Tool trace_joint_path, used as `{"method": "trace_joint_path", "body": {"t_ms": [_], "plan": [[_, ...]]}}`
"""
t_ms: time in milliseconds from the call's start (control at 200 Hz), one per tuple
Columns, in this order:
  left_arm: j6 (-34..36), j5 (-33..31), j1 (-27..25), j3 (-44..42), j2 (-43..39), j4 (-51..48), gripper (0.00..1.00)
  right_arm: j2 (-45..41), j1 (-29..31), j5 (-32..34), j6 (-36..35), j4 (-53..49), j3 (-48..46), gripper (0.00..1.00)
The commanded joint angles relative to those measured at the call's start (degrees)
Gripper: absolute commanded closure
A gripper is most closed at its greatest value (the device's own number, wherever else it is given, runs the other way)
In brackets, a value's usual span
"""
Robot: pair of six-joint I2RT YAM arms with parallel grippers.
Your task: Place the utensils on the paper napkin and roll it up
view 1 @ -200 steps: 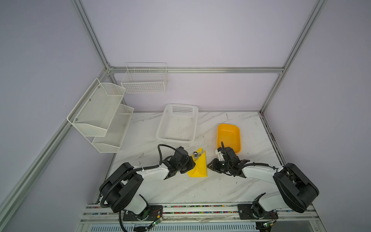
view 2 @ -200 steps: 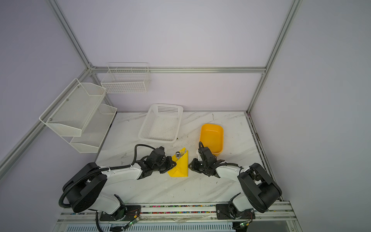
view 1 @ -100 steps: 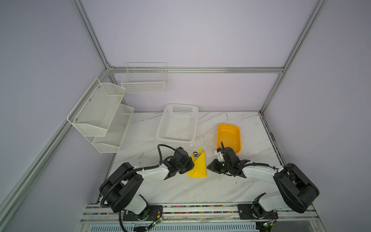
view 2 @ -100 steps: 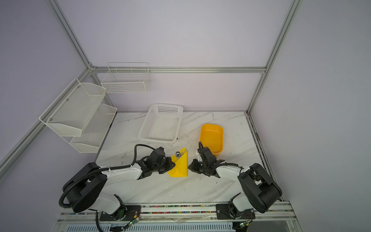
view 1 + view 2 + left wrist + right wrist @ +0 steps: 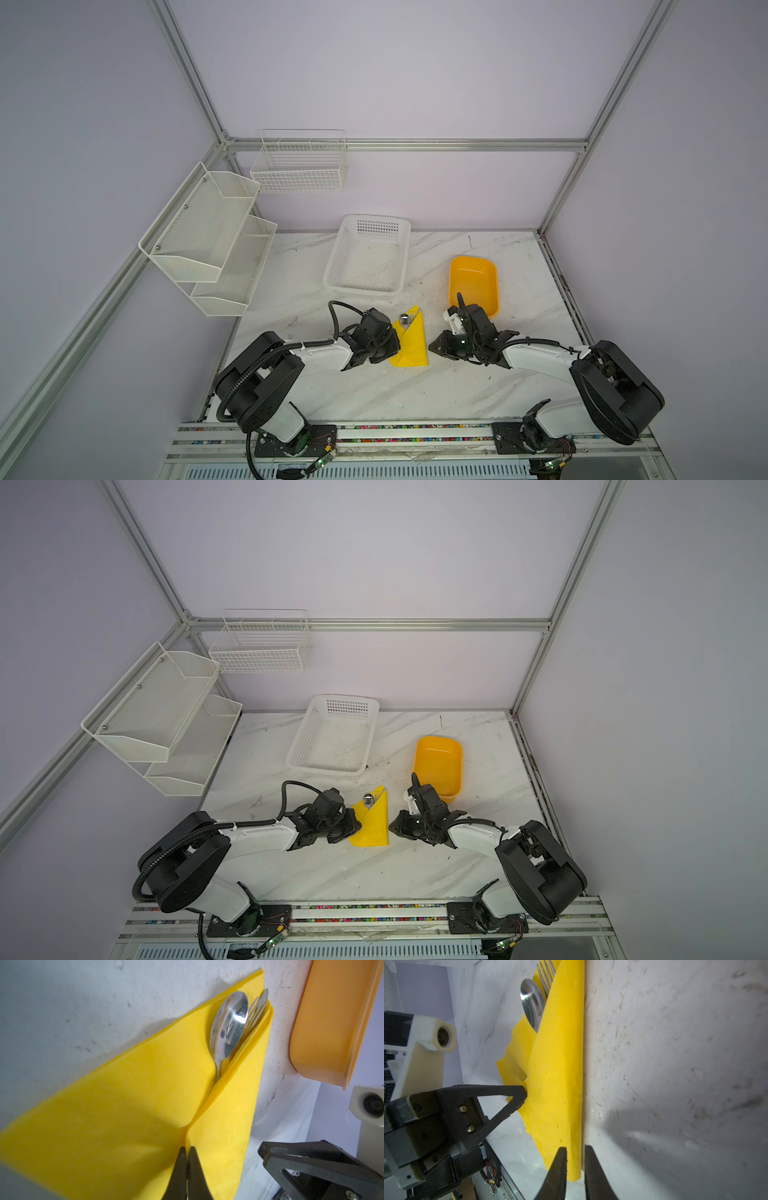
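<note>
Nearest: marble tabletop [image 5: 415,395], bare strip between the two arm bases.

Next, left side: left gripper [image 5: 188,1149], low on the table beside the paper napkin [image 5: 413,347]. Jaws pressed together, pinching the edge of the folded-over flap close to the wide end.

Next, right side: right gripper [image 5: 575,1148], at the near corner of the napkin's right fold. Jaws narrowly parted, straddling the thick folded edge. Real clamping not possible to tell.

Between them: paper napkin, bright yellow, folded into a long wedge and flat on the table. Wide end near, point far, long axis running near to far. Both sets of jaws meeting it from the sides, at right angles to that axis.

At the far point: utensils, namely spoon [image 5: 230,1022] and fork [image 5: 256,1012]. Heads poking out of the pocket, handles hidden inside along the same axis.

Judgement: rolling step in hand, bundle probably to turn sideways about the long axis. Both arms about equally near, the left with the surer hold.

Farther: orange plastic tub [image 5: 473,282] just beyond the right gripper, white perforated basket [image 5: 365,266], wall-mounted wire racks [image 5: 208,232].
</note>
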Motion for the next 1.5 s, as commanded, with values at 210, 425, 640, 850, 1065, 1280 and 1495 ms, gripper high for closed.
{"method": "trace_joint_path", "body": {"t_ms": [210,425,640,850,1065,1280,1495], "plan": [[1.44,-0.18,0.05,-0.41,0.61,0.49,1.00,-1.71,0.17,-3.32,-3.01,-1.25,1.09,0.83],[1.45,-0.83,-0.02,-0.35,0.52,0.56,1.00,-0.04,0.73,-10.55,-0.97,3.97,-0.68,0.87],[1.43,-0.72,-0.01,-0.07,-0.03,0.88,1.00,6.26,4.93,-9.71,-3.12,1.42,1.82,0.91],[1.29,-0.56,0.04,0.01,0.26,1.08,1.00,8.12,5.58,-7.14,-2.41,1.98,2.15,0.91],[1.36,-0.48,-0.02,0.27,0.17,1.03,1.00,4.65,5.53,-7.67,-3.23,-0.39,2.34,0.91],[1.36,-0.45,-0.02,0.03,-0.19,0.98,1.00,-0.41,3.38,-4.03,-2.25,-1.41,0.99,0.91],[1.27,-0.48,0.03,-0.08,-0.36,0.97,1.00,3.43,3.25,-2.60,-2.90,-1.35,0.88,0.91]]}}
